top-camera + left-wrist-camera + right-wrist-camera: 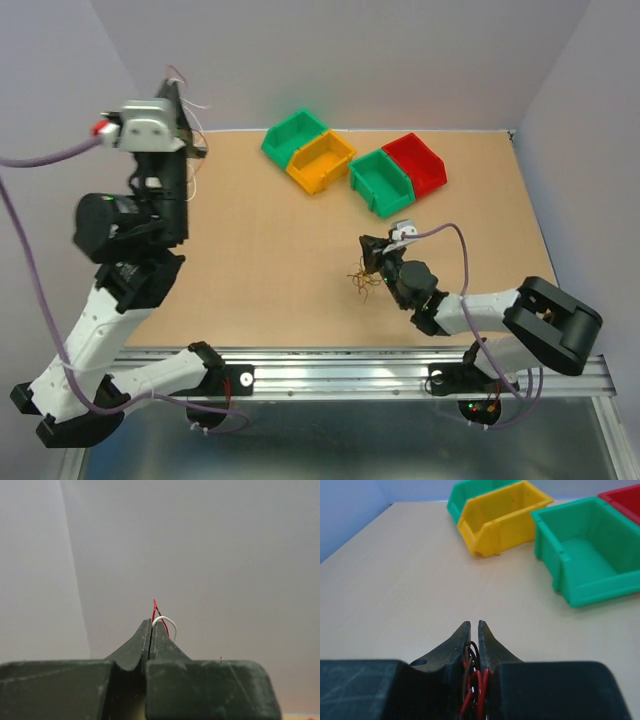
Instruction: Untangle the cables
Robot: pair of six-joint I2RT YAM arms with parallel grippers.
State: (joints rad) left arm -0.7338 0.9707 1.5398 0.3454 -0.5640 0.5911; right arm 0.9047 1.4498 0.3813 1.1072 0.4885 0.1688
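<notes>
Tan tabletop [250, 270], pale walls behind. My left gripper [151, 630] is up high at the far left, clear of the table. Its jaws are pressed together on a red strand [155, 611] and a white strand [169, 622], which poke upward past the tips. Its wrist view and the overhead view both show those strands. My right gripper [474, 630] is low, mid-table, jaws almost closed on a red-and-brown bundle [474, 680] running lengthwise between the fingers. Overhead I see the tangle [360, 278] as a curly clump just beside that gripper, on its near-left side. Coloured bins [322, 160] sit beyond, in two pairs.
</notes>
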